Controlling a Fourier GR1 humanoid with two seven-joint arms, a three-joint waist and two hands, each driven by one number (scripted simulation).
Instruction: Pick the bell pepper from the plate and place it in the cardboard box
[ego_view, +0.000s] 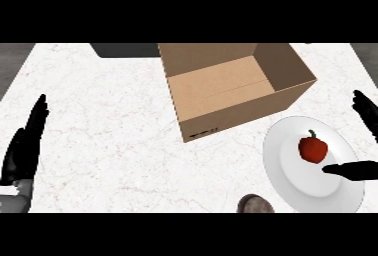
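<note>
Head view is showing the red bell pepper (313, 148) lying stem-up on the white plate (295, 180) — the right hand (360, 171), spread and grasping nothing, is flanking it, far nearer than the left.

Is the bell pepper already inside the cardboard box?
No. The bell pepper lies on the white plate, to the right of the open cardboard box.

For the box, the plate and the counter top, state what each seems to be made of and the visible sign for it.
Cardboard box: looks like matte brown corrugated cardboard, with an open top and a seam along its floor.
Plate: plain white with a smooth surface and soft shading around the rim; probably glazed ceramic, though plastic cannot be excluded.
Counter top: white with faint reddish veining, like marble or a stone-look laminate.
</note>
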